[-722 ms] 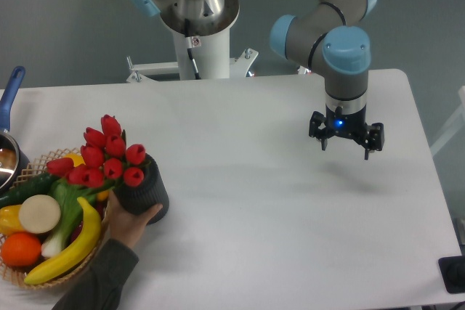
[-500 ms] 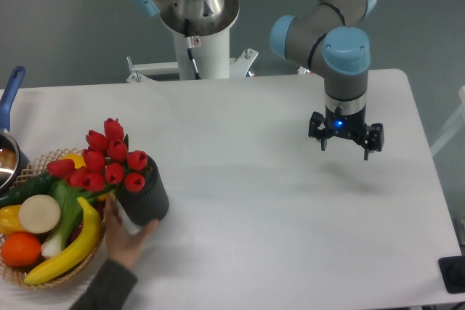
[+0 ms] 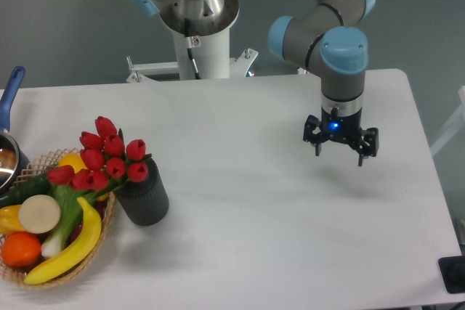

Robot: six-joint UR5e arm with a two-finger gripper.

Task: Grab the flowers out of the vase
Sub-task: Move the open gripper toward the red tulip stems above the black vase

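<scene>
Resting at the near left edge of the white bench (image 3: 240, 252): a wicker basket (image 3: 98, 241) holding a banana (image 3: 69, 248), an orange (image 3: 19, 249) and green vegetables (image 3: 65, 205). Standing just right of it, touching or nearly so: the black ribbed vase (image 3: 143, 197), upright, carrying the red flowers (image 3: 105, 159), leaning left over the basket's rim. Hovering farther back and well to the right, above bare bench: the end effector (image 3: 340, 149), fingers spread apart and gripping nothing, pointing straight down.
</scene>
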